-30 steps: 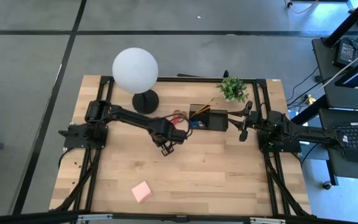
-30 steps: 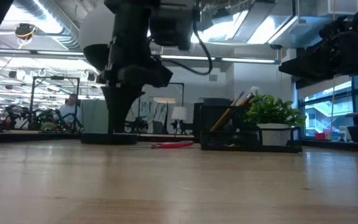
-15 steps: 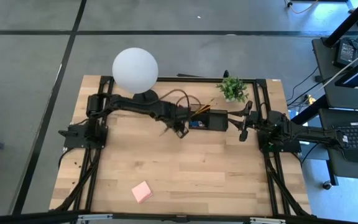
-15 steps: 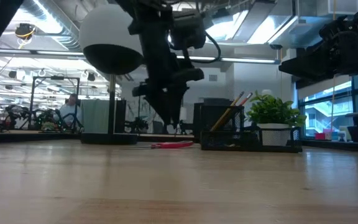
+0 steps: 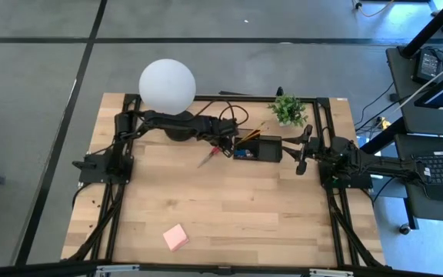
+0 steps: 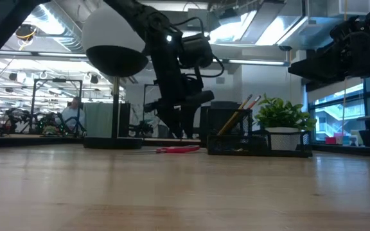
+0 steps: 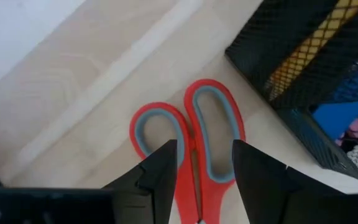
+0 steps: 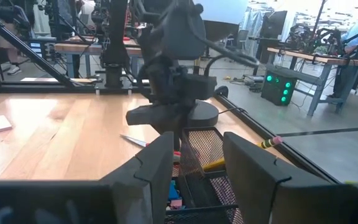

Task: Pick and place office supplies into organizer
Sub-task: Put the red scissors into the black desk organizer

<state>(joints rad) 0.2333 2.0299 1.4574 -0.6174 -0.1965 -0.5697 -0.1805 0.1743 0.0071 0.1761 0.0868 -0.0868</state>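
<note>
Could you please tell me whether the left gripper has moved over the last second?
Yes. In the high view the left gripper has swung from open table toward the organizer, and now hangs over the red-handled scissors beside it.

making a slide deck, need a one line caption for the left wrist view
Left end effector open over red-handled scissors lying on the wooden table beside the black mesh organizer.

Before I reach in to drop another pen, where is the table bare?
Bare wood spans the front, broken only by the pink pad. The back is crowded: lamp, scissors, organizer, plant, both grippers.
</note>
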